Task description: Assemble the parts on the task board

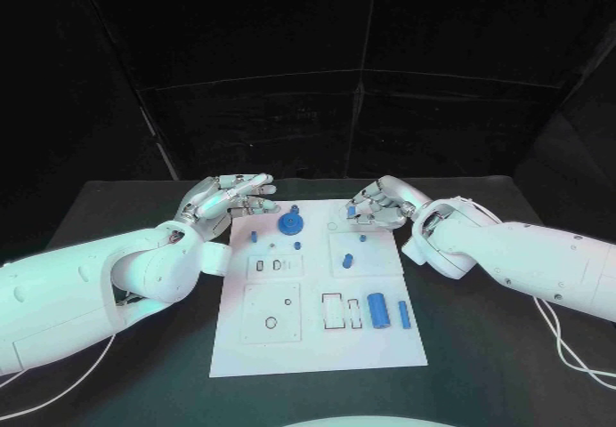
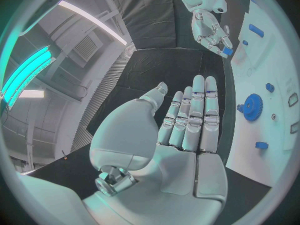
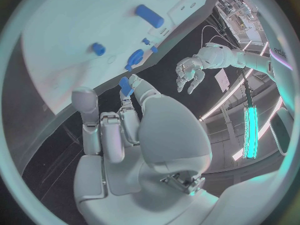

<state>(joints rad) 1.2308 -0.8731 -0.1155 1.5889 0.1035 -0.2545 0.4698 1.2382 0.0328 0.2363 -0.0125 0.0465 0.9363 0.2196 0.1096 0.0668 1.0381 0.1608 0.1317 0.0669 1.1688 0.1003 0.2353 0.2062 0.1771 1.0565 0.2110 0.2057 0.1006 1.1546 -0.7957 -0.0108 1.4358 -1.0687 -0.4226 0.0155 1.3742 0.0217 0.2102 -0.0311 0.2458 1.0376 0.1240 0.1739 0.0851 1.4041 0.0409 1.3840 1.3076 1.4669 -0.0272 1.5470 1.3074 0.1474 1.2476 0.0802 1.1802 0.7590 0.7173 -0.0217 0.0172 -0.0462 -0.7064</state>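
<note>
- Both arms wear smooth, glossy white shells, thick and rounded, swelling into a bulbous cuff just behind each hand.
- The left hand (image 1: 226,197) is silver, with slim segmented fingers (image 2: 195,116) banded by darker seams and ending in pale rounded tips.
- Behind those fingers the palm is a broad, smooth white plate, with a bare metal joint at the wrist.
- The right hand (image 1: 377,203) has the same silver build; a domed white shell sits behind its fingers (image 3: 111,135).
- Thin pale cables trail from beneath both arms.
</note>
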